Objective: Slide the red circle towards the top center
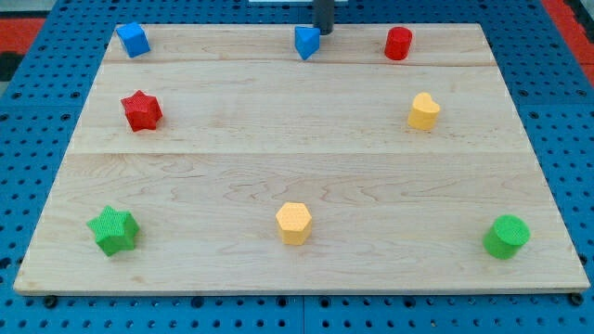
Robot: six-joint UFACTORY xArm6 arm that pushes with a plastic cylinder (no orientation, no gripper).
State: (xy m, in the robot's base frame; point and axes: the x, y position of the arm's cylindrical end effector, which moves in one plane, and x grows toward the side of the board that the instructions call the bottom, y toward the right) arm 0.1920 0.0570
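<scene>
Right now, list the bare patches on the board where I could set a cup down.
Widest free patch: the middle, bordered by the red star, yellow heart-like block and yellow hexagon. Smaller gaps flank the hexagon, toward the green star and green cylinder. The top edge is crowded: my tip beside a blue block, near the red circle.

red star point(141, 110), green star point(113, 230), yellow hexagon point(293, 223)

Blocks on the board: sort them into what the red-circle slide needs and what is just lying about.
Needed:
red circle, near the view's top right
my tip, at the view's top centre, just right of the blue block

Lying about:
blue cube
red star
yellow heart
green star
yellow hexagon
green circle
</scene>
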